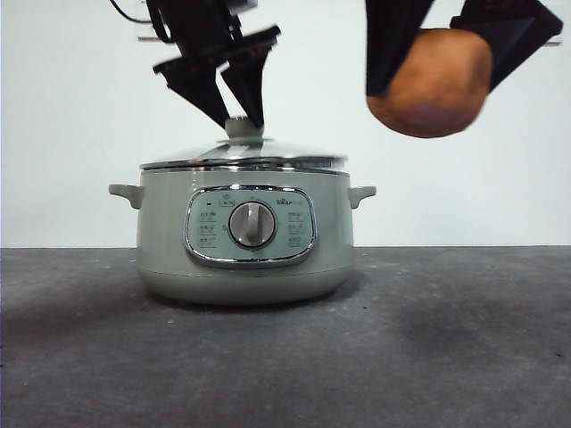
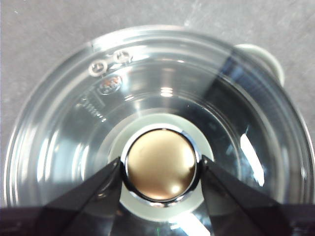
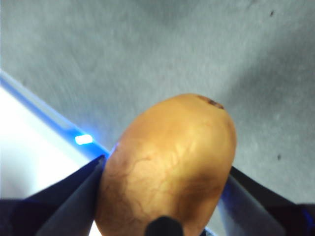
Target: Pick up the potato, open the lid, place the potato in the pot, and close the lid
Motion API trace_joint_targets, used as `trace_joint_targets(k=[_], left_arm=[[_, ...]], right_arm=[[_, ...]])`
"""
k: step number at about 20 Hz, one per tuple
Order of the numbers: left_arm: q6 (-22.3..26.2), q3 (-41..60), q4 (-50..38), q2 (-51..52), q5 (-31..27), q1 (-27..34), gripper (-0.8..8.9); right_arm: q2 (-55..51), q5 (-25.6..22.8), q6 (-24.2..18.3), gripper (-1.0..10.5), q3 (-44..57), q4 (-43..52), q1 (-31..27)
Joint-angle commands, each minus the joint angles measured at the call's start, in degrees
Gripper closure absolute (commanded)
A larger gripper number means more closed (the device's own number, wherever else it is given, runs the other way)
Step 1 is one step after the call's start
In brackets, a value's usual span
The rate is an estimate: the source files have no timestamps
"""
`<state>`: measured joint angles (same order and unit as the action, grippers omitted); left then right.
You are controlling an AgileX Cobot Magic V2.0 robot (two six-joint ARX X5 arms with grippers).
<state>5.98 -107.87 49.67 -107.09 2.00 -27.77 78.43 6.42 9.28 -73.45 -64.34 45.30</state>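
Observation:
The pale green pot (image 1: 165, 250) stands on the table with the glass lid (image 1: 192, 154) on top of it. My left gripper (image 1: 242, 118) comes down from above and is shut on the lid's knob (image 2: 161, 164), one jaw pressed against each side. The clear lid (image 2: 64, 128) fills the left wrist view. Up at the right, well above the table and to the side of the pot, my right gripper (image 1: 437, 67) is shut on the orange-brown potato (image 1: 433, 85). In the right wrist view the potato (image 3: 167, 157) sits between the two jaws.
The pot has a small handle (image 1: 361, 193) on each side and a grey dial (image 1: 252, 224) on its front panel. The dark grey table (image 1: 446, 339) runs in front of and beside the pot, with a white wall behind.

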Motion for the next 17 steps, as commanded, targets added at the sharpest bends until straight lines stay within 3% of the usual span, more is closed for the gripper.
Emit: trace_joint_targets(k=[1, 5, 9, 17], left_arm=[[0.28, -0.33, -1.79, 4.61, -0.68, 1.01, 8.23], [1.53, -0.33, -0.98, 8.61, -0.72, 4.28, 8.23], [2.25, -0.33, 1.01, 12.11, -0.7, 9.86, 8.23], [2.25, -0.33, 5.33, 14.69, -0.5, 21.94, 8.23]], right_arm=[[-0.04, -0.04, 1.68, 9.5, -0.17, 1.29, 0.0], [1.33, -0.11, 2.21, 9.5, -3.5, 1.38, -0.59], [7.43, -0.22, 2.29, 9.5, -13.0, 1.14, -2.86], [36.15, 0.22, 0.35, 9.5, -48.89, -6.03, -7.69]])
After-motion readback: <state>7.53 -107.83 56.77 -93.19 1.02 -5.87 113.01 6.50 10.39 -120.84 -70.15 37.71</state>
